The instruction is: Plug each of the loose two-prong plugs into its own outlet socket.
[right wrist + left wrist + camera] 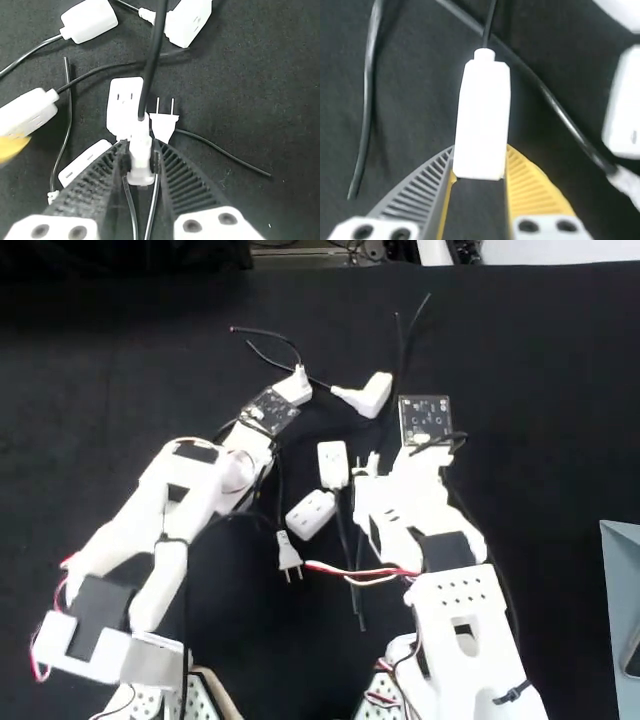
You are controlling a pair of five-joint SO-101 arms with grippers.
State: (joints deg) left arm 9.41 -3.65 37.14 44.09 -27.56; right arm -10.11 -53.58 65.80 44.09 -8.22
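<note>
The right gripper (140,148) stands clamped on a white plug (140,167), long axis along the fingers (95,175), cord end leading. A socket (125,102) lies just beyond at its twelve o'clock, a loose plug (164,125) beside that. Seen from above, the left gripper (282,400), at nine o'clock of the right, grips a corded block (485,110). Cords (150,60) crowd the gap; the table (540,360) edges are well off.

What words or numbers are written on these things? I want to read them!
None: no word, number or sign is readable.
White socket in the left claw: no print.
White cable end in the right claw: no print.
Small board on an arm: only pale dots, too small to read.
</note>
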